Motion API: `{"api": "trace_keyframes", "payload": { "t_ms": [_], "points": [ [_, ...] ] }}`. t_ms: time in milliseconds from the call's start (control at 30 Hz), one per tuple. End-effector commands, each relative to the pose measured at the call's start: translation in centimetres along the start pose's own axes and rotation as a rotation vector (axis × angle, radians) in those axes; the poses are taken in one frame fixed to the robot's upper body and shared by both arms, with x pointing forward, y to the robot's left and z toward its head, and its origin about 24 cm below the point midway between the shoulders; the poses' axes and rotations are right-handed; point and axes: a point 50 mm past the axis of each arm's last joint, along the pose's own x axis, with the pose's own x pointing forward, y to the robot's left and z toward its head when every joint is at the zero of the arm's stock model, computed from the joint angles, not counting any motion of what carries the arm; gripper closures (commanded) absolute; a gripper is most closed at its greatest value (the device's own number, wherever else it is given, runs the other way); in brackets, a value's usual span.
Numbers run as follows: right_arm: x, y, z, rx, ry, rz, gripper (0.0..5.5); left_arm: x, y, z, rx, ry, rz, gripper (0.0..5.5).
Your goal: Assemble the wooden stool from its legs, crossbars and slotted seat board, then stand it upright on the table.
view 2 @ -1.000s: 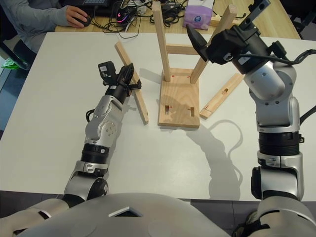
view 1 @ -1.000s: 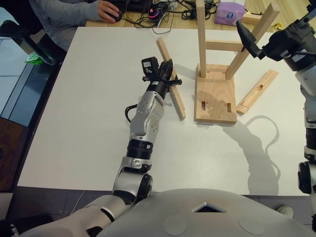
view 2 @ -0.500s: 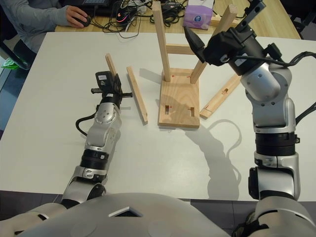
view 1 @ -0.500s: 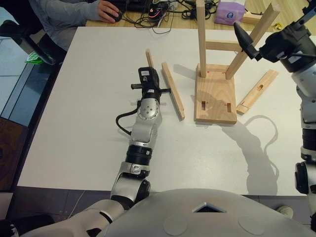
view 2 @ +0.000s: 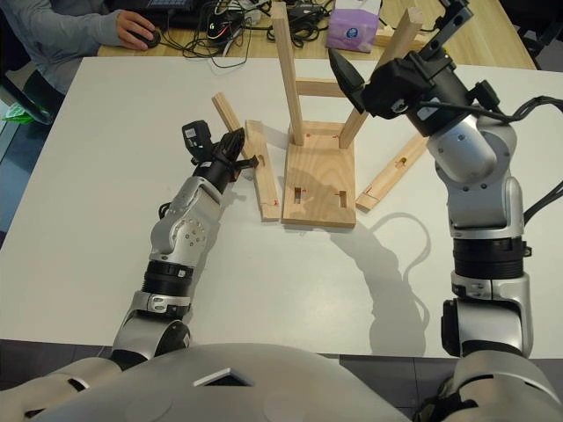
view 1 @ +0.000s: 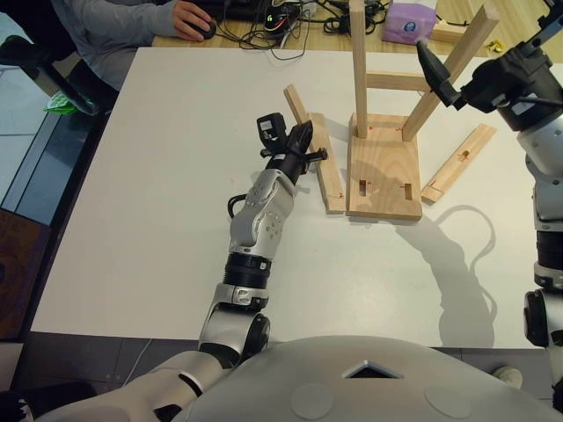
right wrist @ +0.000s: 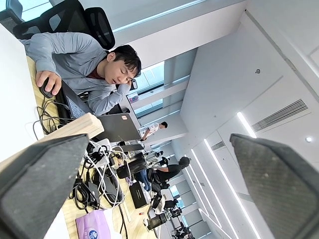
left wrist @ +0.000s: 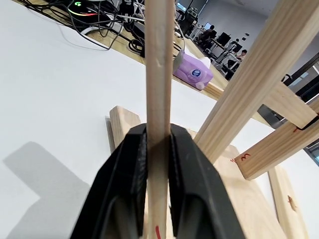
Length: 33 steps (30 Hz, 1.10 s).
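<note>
Left fingers (left wrist: 124,172) clamped a loose wooden bar (view 1: 331,183) beside the seat board (view 1: 384,180) near the bench's (view 1: 176,176) far edge, probably for slotting; right fingers (right wrist: 40,189) gaped empty beside a fitted leg (view 1: 420,110).

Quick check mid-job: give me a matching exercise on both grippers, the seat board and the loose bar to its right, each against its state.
1 left gripper
2 right gripper
3 seat board
4 loose bar

A flat, two legs standing in it
B jaws open, raised
C lying loose, nothing fitted to it
D jaws shut on wooden strip

Pairs: 1-D, 2-B, 3-A, 4-C.
</note>
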Motion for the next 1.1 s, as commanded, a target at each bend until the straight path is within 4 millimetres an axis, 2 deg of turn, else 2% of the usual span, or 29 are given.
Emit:
{"api": "trace_keyframes", "payload": {
  "t_ms": [33,233,467,633,833,1100],
  "points": [
    [-0.1,0.7,-0.2,0.012,0.018,0.017,0.1,0.3,-4.1,-1.4,-0.23,-0.014,-0.085,5.09],
    [0.1,0.9,-0.2,0.021,0.016,0.021,0.1,1.3,-3.6,-2.3,-0.212,0.004,0.024,5.09],
    [0.5,1.3,-0.2,0.031,0.003,0.059,0.1,3.5,-4.4,-2.2,-0.299,-0.019,0.106,5.09],
    [0.5,1.2,-0.2,0.03,0.003,0.056,0.1,3.3,-3.2,-2.7,-0.193,-0.037,0.223,5.09],
    [0.5,1.3,-0.2,0.032,0.004,0.056,0.1,3.1,-3.1,-3.8,-0.139,0.018,0.267,5.09],
    [0.2,1.6,-0.3,0.035,0.015,0.058,0.1,2.1,-3.6,-2.3,-0.034,0.029,0.255,5.09]
  ]
}}
